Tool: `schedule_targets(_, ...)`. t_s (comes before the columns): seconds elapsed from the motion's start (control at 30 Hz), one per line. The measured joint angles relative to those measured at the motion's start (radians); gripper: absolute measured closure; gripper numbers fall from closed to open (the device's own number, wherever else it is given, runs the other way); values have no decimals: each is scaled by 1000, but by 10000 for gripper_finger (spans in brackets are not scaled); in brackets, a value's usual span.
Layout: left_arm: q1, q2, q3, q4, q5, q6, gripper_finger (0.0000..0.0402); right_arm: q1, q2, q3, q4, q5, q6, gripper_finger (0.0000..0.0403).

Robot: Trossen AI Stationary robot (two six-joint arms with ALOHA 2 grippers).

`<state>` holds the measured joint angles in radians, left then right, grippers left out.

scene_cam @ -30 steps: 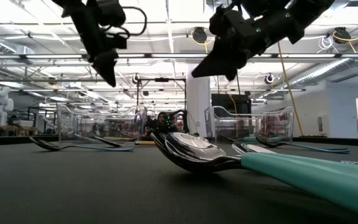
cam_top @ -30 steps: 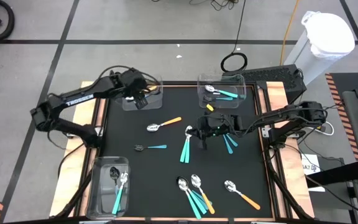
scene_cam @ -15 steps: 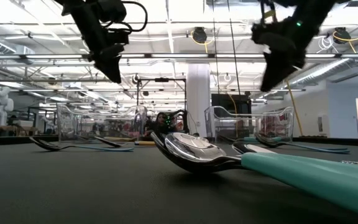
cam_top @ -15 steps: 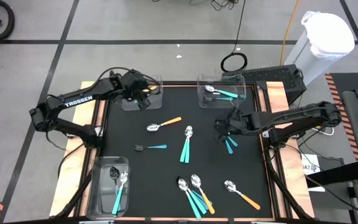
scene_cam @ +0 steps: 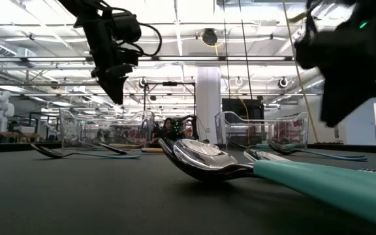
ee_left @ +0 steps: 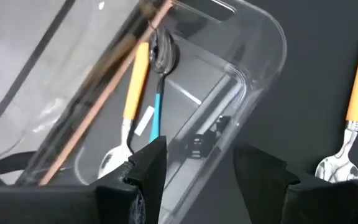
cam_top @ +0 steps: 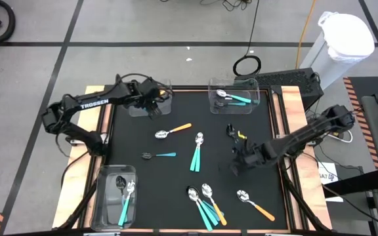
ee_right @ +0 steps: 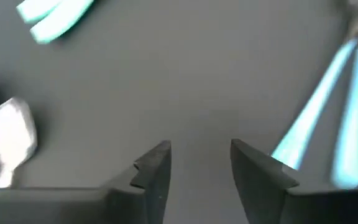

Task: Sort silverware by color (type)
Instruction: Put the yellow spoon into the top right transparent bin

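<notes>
The silverware lies scattered on the black mat: an orange-handled spoon point(cam_top: 173, 131), a small teal one point(cam_top: 159, 155), a teal pair point(cam_top: 196, 152), and a cluster point(cam_top: 205, 200) near the front beside another orange spoon point(cam_top: 255, 204). My left gripper point(cam_top: 154, 107) hangs open over the far-left clear bin point(ee_left: 253, 56); an orange-handled spoon point(ee_left: 135, 81) and a teal-handled spoon point(ee_left: 157, 118) lie in it. My right gripper point(cam_top: 237, 165) hangs open above bare mat right of centre, with nothing between its fingers point(ee_right: 154, 165). Teal handles point(ee_right: 316, 106) lie beside it.
A far-right clear bin point(cam_top: 254, 86) holds teal spoons, and a near-left bin point(cam_top: 100, 196) holds more spoons. The dark bowl of a teal-handled spoon lies on the mat beyond my right gripper. Wooden rails edge the mat on both sides.
My right gripper has swung from the mat's middle toward the right edge, then toward the near edge, turning about as it went. My left gripper has sunk a little toward the far-left bin. No spoon has visibly moved.
</notes>
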<state>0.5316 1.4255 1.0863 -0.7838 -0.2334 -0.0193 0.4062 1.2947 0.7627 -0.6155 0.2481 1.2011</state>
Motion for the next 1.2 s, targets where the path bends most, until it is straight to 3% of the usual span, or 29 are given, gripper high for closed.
schedule_targets(0.27, -54, 22, 0, 30, 83, -6, 221, 261, 106, 106, -39, -103, 243, 300)
schedule_targets(0.5, -198, 22, 0, 135, 85, -59, 221, 401, 276, 286, -259, -225, 382, 314)
schedule_targets(0.77, -354, 22, -5, 296, 87, -80, 221, 457, 423, 376, -262, -304, 348, 266)
schedule_targets(0.97, -433, 4, -157, 651, 142, -107, 221, 472, 511, 377, -272, -330, 361, 234)
schedule_targets(1.1, -458, 0, -215, 703, 139, -167, 221, 473, 528, 380, -269, -331, 341, 241)
schedule_targets(1.2, -489, -1, -233, 703, 120, -197, 221, 473, 526, 379, -270, -329, 305, 273)
